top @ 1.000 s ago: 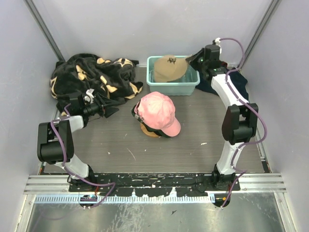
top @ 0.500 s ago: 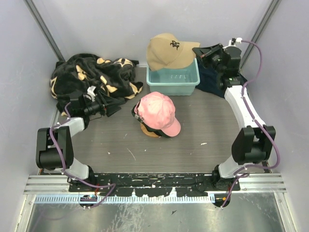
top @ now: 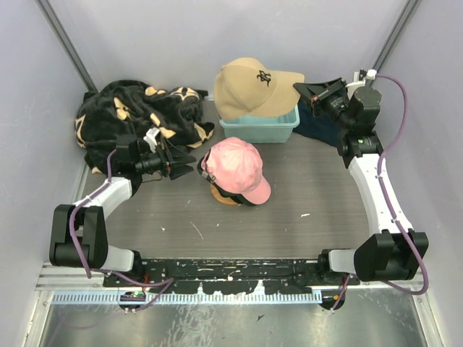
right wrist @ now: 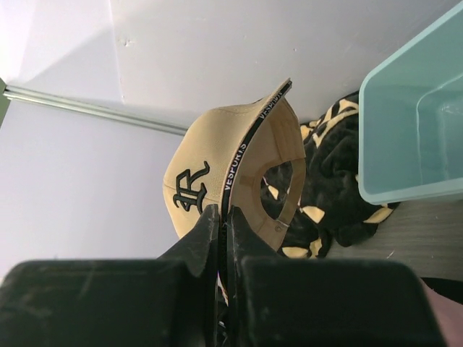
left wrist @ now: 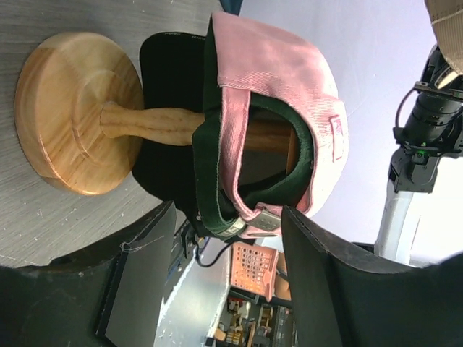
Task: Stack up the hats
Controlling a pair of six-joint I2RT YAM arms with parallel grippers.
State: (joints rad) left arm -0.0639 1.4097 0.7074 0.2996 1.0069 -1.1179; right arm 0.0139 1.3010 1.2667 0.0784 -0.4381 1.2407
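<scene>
Above far edge of desk (top: 311, 191), over teal bin (top: 258, 124): tan hat (top: 249, 87), brim clamped in right tool (top: 304, 90). Desk centre: pink hat (top: 235, 165) atop dark green hat (left wrist: 210, 181) on wooden stand (left wrist: 72, 123). Left tool (top: 184, 162) just left of it, jaws apart.

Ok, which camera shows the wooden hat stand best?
Left wrist: the wooden stand shows its round base and post. Top external shows only a base sliver under the pink cap; right wrist shows none.
</scene>
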